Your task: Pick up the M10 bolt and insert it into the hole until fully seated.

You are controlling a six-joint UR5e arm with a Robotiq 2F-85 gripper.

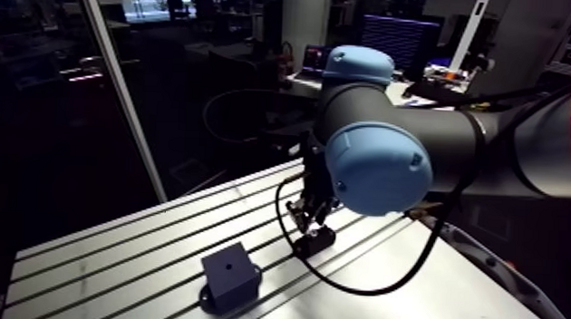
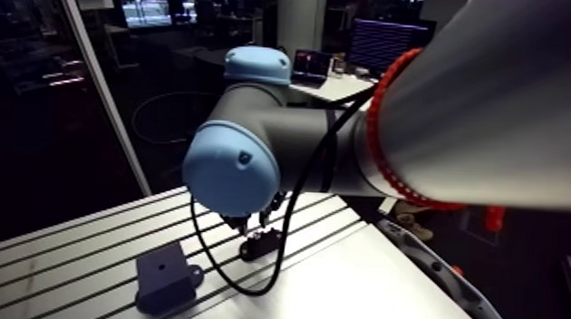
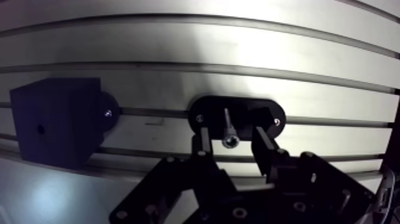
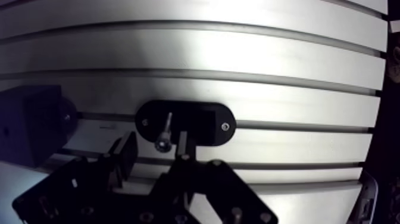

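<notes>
Steel bolt (image 3: 228,126) stands in a black holder (image 3: 245,107), centred within the released tool (image 3: 231,138). Likely step: pickup. Next: clench on the bolt, lift clear, carry to the block (image 3: 53,125) alongside.

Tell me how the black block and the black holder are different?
The block is a tall cube; the holder is a flat oval plate. The block's hole is empty; the holder has a bolt in it. Both are black and sit on the table.

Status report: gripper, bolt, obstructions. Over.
Gripper open, straddling bolt, no contact. Bolt in holder, not picked. Block beside holder, apart from it, nothing between.
</notes>
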